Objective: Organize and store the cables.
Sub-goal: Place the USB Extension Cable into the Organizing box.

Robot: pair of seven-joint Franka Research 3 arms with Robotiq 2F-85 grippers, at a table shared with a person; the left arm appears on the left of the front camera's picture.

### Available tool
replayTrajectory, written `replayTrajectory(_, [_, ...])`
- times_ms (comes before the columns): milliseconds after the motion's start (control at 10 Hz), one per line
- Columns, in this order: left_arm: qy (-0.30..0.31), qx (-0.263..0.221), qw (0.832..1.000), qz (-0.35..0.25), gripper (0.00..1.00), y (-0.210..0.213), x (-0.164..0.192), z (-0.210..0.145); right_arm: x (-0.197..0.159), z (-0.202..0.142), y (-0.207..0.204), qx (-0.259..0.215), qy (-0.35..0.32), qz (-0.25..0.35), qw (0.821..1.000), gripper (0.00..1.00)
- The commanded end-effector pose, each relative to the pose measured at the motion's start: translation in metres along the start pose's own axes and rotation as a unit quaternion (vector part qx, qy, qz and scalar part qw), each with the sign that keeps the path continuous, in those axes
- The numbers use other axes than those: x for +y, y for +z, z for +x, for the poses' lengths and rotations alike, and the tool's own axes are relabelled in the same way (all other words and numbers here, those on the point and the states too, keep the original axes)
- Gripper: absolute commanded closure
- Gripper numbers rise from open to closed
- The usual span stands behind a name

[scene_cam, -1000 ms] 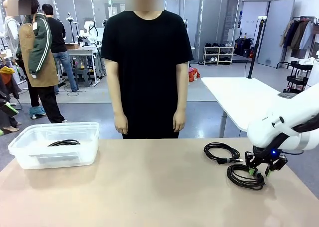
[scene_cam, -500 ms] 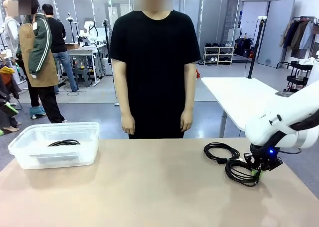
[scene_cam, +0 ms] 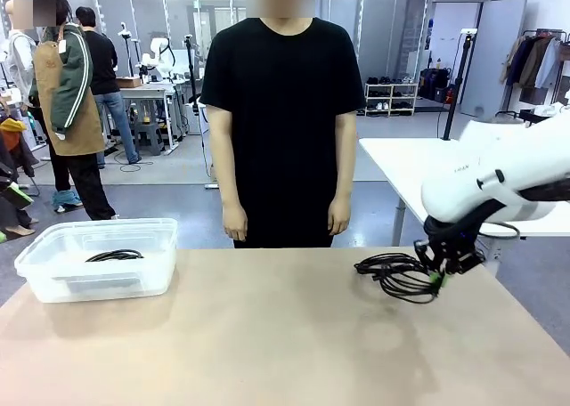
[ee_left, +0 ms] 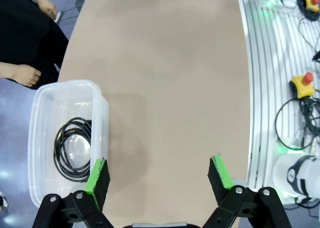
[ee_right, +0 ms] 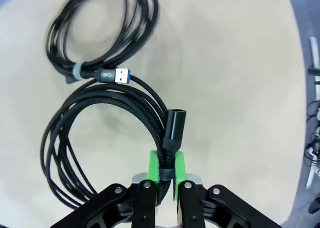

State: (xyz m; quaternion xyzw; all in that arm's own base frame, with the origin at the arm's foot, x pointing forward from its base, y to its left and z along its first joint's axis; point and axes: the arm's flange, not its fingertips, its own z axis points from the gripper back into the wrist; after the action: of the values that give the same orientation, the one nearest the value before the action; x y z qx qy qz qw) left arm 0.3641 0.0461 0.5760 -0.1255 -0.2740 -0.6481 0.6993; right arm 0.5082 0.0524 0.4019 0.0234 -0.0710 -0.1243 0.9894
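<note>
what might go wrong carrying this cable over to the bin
The right gripper pinches the braided coil's whole bundle at its strap, but loops may slip or unwind. The second coil's USB plug sits right by the held coil and might snag. The clear bin is at the table's opposite end, a long carry.
</note>
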Motion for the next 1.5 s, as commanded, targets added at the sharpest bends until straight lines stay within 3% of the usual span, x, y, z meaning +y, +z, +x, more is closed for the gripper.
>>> replayTrajectory(0, [-0.001,0.007,1.000,0.002,0.00,0.002,0.004,0.001,0.044,-0.007,0.017,0.004,-0.016,0.009,1.000,1.00])
replayTrajectory(500, [-0.001,0.007,1.000,0.002,0.00,0.002,0.004,0.001,0.188,-0.035,0.014,-0.006,0.065,0.014,0.998,1.00])
replayTrajectory(800, [-0.001,0.007,1.000,0.002,0.00,0.002,0.004,0.001,0.265,-0.041,-0.025,0.006,0.074,0.023,0.997,1.00])
replayTrajectory(1300, [-0.001,0.007,1.000,0.002,0.00,0.002,0.004,0.001,0.290,-0.064,-0.068,0.043,0.093,0.001,0.995,1.00])
replayTrajectory(1400, [-0.001,0.007,1.000,0.002,0.00,0.002,0.004,0.001,0.288,-0.066,-0.072,0.045,0.093,0.000,0.995,0.75])
